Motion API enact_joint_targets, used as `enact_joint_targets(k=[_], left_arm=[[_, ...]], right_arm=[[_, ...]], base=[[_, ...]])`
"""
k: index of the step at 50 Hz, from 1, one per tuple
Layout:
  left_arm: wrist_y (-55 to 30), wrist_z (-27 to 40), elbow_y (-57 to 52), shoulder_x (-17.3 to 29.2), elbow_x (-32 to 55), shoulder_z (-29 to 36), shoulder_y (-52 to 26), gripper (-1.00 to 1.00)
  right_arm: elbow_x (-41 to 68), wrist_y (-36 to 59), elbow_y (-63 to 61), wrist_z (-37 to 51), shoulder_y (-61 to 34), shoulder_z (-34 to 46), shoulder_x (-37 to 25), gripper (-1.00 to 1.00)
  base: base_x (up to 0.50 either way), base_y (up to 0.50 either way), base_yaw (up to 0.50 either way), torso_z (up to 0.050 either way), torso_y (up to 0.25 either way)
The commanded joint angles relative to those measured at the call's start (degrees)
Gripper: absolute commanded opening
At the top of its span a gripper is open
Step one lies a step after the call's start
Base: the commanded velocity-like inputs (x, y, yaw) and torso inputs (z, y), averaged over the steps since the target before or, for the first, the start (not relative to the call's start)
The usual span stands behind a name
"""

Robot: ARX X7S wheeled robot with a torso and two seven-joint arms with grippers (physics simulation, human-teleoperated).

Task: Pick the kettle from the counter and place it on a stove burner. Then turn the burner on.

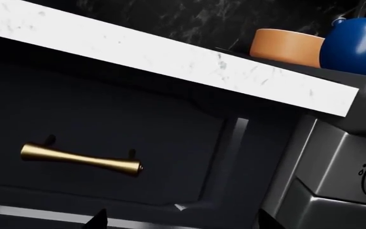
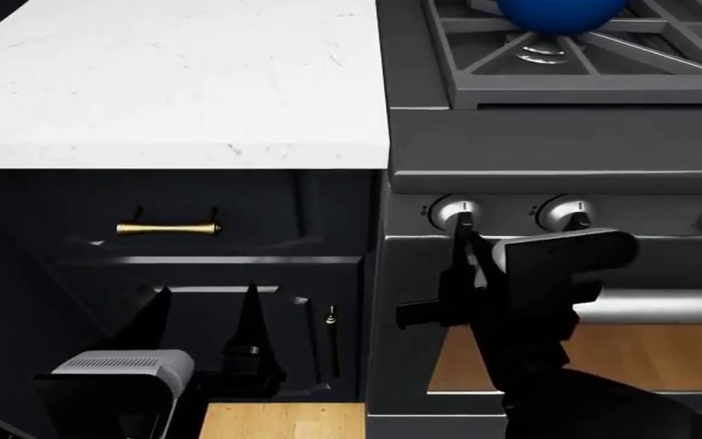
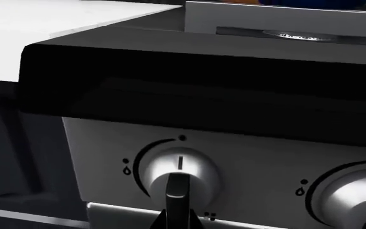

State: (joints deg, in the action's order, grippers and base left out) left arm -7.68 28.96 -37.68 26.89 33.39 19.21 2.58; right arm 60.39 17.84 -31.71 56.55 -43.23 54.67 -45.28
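Note:
The deep-blue kettle [image 2: 558, 11] stands on the stove's front-left burner grate [image 2: 643, 69], over the grey burner ring [image 2: 544, 50]. It also shows in the left wrist view [image 1: 354, 43]. The white counter [image 2: 168, 82] lies to the left of the stove. My right gripper [image 2: 460, 234] is shut, its tips against the leftmost stove knob [image 3: 178, 164], whose mark points straight up. In the right wrist view the gripper [image 3: 177, 188] shows as one dark finger over the knob's lower half. My left gripper [image 2: 205, 293] is open and empty, low before the navy cabinet; its fingertips [image 1: 98, 220] barely show.
An orange saucepan [image 1: 288, 45] stands behind the kettle on the stove. A second knob [image 2: 566, 213] is right of the first. A brass drawer handle [image 2: 168, 227] and the oven door handle [image 2: 656, 306] stick out from the fronts.

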Motion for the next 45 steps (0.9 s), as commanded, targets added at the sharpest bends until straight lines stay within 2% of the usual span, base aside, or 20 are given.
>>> enact_joint_targets(k=[1,5,33,45], left_arm=[[0.21,0.1,0.11,-0.13,-0.09,0.23,-0.03,1.0],[0.45,0.0,0.29,-0.18,-0.05,0.26,0.01,1.0],[1.47,0.05,0.72,-0.26,-0.13,0.3,0.11,1.0],[1.84,-0.02,1.08,-0.3,0.03,0.36,0.21,1.0]], right_arm=[[0.11,6.21,-0.28,-1.5,-4.17,3.38,0.99,-1.0],[-0.02,10.0,-0.25,-1.52,-6.38,4.82,1.37,-1.0],[0.51,18.13,-0.27,-3.69,-10.08,8.96,2.58,-1.0],[-2.94,21.99,-0.62,-8.34,-13.07,12.69,2.95,-1.0]], base=[[0.0,0.0,0.0,0.0,0.0],[0.0,0.0,0.0,0.0,-0.004],[0.0,0.0,0.0,0.0,-0.003],[0.0,0.0,0.0,-0.001,-0.004]])
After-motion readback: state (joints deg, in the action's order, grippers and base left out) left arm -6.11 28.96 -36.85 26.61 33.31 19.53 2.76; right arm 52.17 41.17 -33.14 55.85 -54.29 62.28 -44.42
